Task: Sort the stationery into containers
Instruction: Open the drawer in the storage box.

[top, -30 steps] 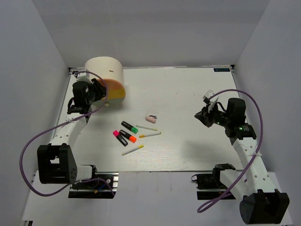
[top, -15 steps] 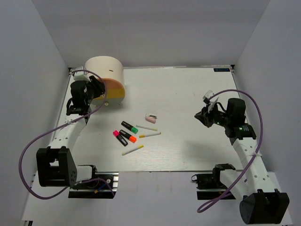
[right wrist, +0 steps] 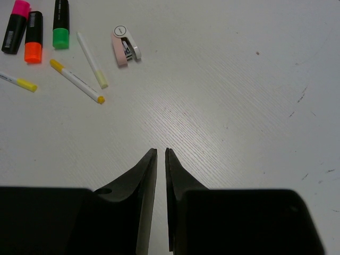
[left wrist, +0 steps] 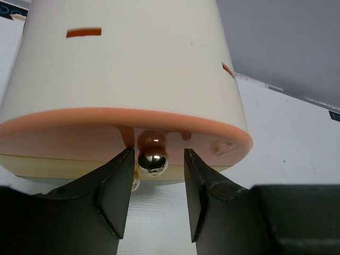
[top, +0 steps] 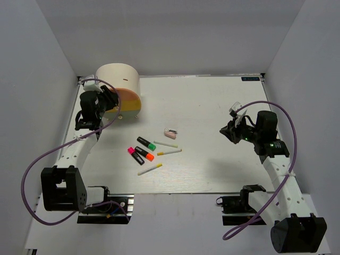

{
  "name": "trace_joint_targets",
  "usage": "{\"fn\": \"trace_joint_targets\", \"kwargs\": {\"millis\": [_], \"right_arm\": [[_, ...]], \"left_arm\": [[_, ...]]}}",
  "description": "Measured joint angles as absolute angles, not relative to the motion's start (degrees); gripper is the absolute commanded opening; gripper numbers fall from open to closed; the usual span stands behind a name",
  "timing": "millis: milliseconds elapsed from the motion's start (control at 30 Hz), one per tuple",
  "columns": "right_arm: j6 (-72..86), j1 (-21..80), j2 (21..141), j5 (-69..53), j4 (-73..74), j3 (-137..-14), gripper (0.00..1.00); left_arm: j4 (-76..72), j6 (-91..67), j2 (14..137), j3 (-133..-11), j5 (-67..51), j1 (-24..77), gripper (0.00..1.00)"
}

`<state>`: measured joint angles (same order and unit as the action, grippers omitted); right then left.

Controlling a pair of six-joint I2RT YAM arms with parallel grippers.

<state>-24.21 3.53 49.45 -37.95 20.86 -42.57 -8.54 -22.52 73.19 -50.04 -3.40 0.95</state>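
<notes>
Currently the left gripper (left wrist: 156, 170) has its jaws apart either side of the shiny knob (left wrist: 153, 159) on the organiser (left wrist: 122, 69), far left. Knob looks small, hard and slick (drum probably light, may slide), so pinch it square across the middle. Right gripper (right wrist: 161, 154) is nearly closed and empty; highlighters (top: 142, 150) lie mid-table.

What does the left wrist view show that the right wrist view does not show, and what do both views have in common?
Only the left wrist view: the cream organiser, with its shiny knob inside the open left gripper. Only the right wrist view: pink highlighter, orange highlighter, green highlighter, three thin sticks, a small pinkish piece, and the almost closed right gripper. Both: the white table.
</notes>
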Motion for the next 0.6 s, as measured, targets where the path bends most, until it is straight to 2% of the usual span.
{"fn": "trace_joint_targets", "kwargs": {"millis": [67, 333, 600], "right_arm": [[-24.2, 3.5, 49.5, -38.0, 20.9, -42.6, 0.18], [-24.2, 3.5, 49.5, -38.2, 20.9, -42.6, 0.18], [-24.2, 3.5, 49.5, -38.2, 20.9, -42.6, 0.18]], "left_arm": [[-8.0, -22.5, 73.2, -50.0, -3.4, 1.0, 0.56], [-6.2, -22.5, 73.7, -50.0, -2.6, 1.0, 0.56], [-6.5, -22.5, 74.0, -50.0, -2.3, 1.0, 0.52]]}}
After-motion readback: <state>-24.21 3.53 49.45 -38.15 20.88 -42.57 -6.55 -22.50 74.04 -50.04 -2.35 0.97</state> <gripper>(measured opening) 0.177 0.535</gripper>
